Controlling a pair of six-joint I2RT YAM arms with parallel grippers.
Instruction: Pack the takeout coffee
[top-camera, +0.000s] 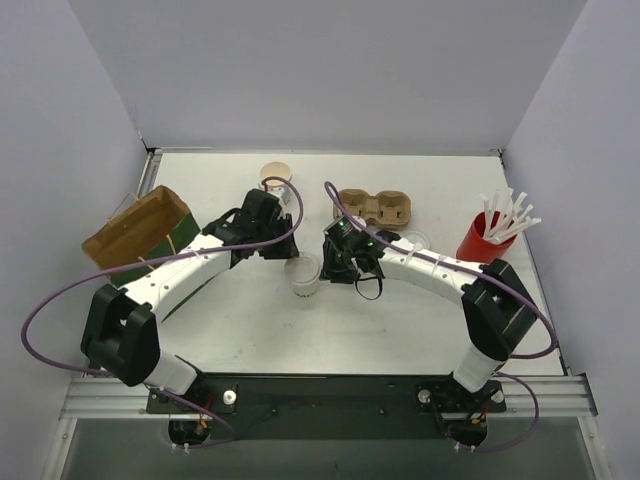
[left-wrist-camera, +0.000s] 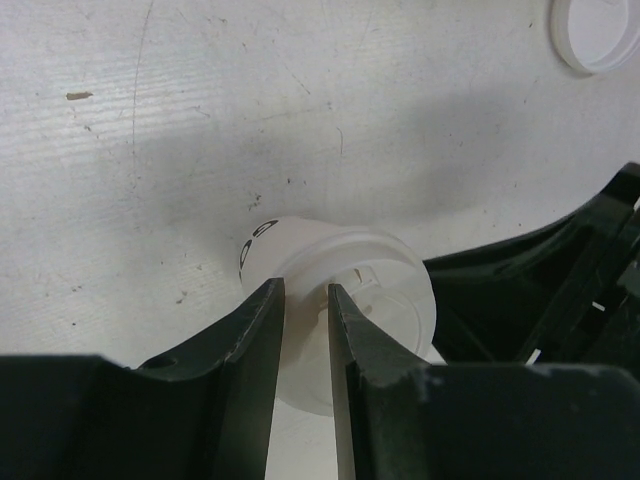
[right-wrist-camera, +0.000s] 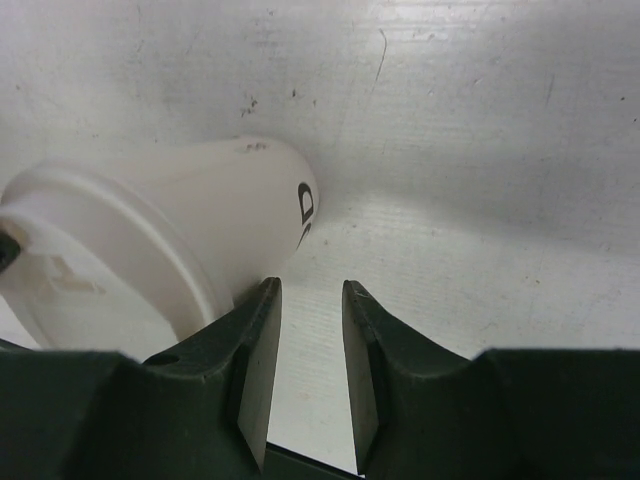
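coffee (top-camera: 303, 275): upright mid-table, lid (left-wrist-camera: 375, 290) on, long axis vertical, flanked by both grippers
bag (top-camera: 140, 235): left edge of the table, well apart from the coffee, on the left arm's side
left gripper (left-wrist-camera: 305, 295): right over the lid. Fingers are a narrow slit apart with lid white showing through. Can't tell if it's pinching the lid or just above it.
right gripper (right-wrist-camera: 312, 290): beside the coffee, not around it. One finger is touching the lid rim or just shy of it, can't tell which. Narrow slit, nothing in it.
next (my read): left arm is better placed. It needs a wider gape and a side grasp on the coffee's wall before carrying it to the bag.
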